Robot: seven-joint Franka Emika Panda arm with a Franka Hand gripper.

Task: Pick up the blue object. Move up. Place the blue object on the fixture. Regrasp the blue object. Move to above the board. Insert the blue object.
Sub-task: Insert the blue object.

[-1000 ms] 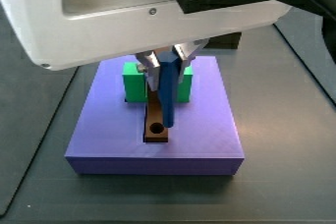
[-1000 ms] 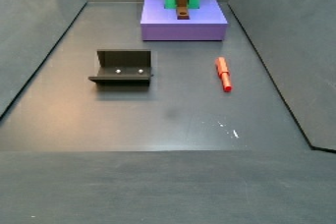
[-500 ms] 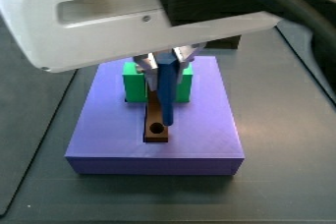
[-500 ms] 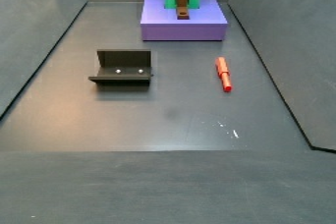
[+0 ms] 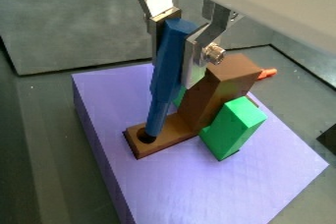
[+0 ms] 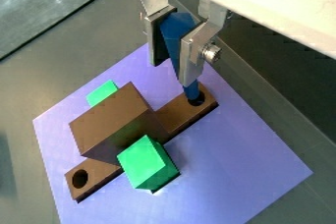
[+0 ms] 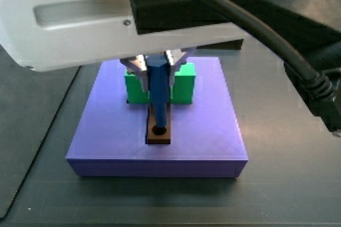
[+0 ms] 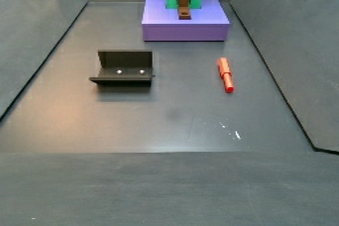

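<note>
My gripper [image 7: 160, 65] hovers over the lavender board [image 7: 200, 141] and is shut on the blue object [image 7: 160, 97], which it holds upright. The blue object's lower end sits at the round hole near the end of the brown bar [image 7: 159, 134]. Both wrist views show the silver fingers clamping the blue object [image 5: 167, 71] [image 6: 178, 56], with its tip in the hole of the bar [image 5: 197, 105] [image 6: 138, 130]. The gripper [image 5: 178, 39] [image 6: 178, 39] is above the bar. The fixture [image 8: 123, 68] stands empty on the floor. The arm does not show in that side view.
Two green blocks stand on the board, one on each side of the bar, also in both wrist views [image 5: 234, 128] [image 6: 144, 161]. A red peg [image 8: 225, 73] lies on the floor to the right of the fixture. The board [image 8: 185, 24] sits at the far end, between dark sloped walls.
The blue object was upright with its tip beside the hole; now it stands with its tip at the hole. The arm has shifted over the board.
</note>
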